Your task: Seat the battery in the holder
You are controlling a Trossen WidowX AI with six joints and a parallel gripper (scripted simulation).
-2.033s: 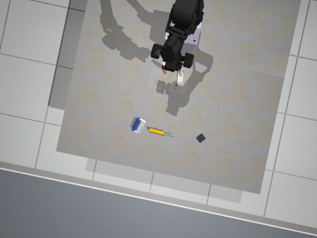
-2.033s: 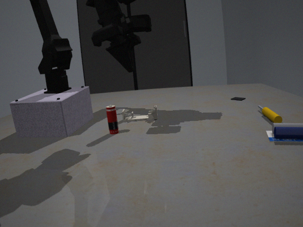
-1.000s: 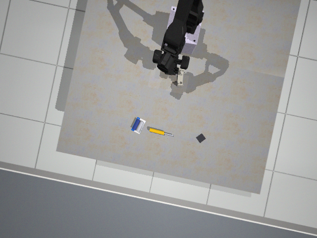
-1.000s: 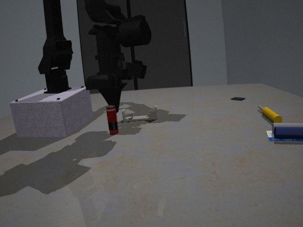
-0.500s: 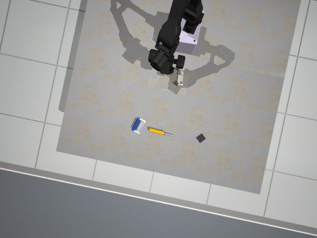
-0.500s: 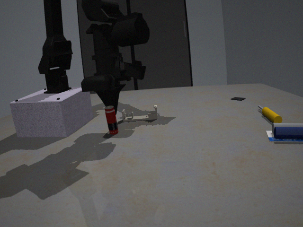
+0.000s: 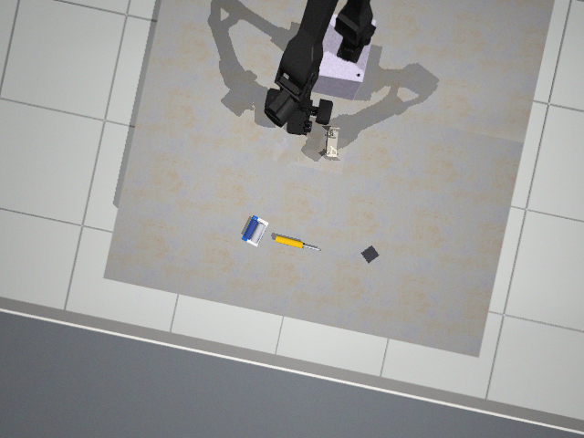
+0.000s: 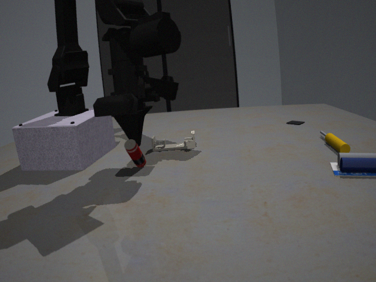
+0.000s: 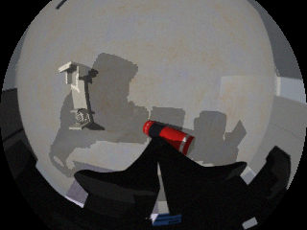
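Battery point(image 8: 135, 153) point(image 9: 170, 135) is tipping over from where I'm standing, leaning hard right beside the gripper point(image 8: 138, 144) point(image 9: 158, 139), and the jaws are clenched on nothing. So imo the step in hand is getting that cell lying down calmly, before anyone thinks about seating it.

How I'd do it: keep the closed tips low and nudge gently, high on the red body, so it goes over instead of skidding away. Go slow near the end, because a round cell could easily roll once it's flat, and a shove the wrong way might send it into the holder point(image 7: 331, 142) point(image 8: 173, 147) point(image 9: 80, 98). Once it's settled, back off, open up, line the fingers across the barrel and pinch it around the middle. After that it's flat end to the spring point(image 9: 81, 116) first, then ease the terminal end down under the lip, no forcing and no leaning on the holder.

As for where it sits relative to the jaws: in the wrist view it's just ahead of the fingertips, lying across them at a slant, not between them. From the side it's tilted, upper end towards the purple-grey block point(image 7: 338, 86) point(image 8: 48, 147) and lower end near the tabletop. Looks like the tips are touching it or very nearly, can't tell which. The holder is off to one side, nothing in it yet. Top view's no help, the arm hides the cell.
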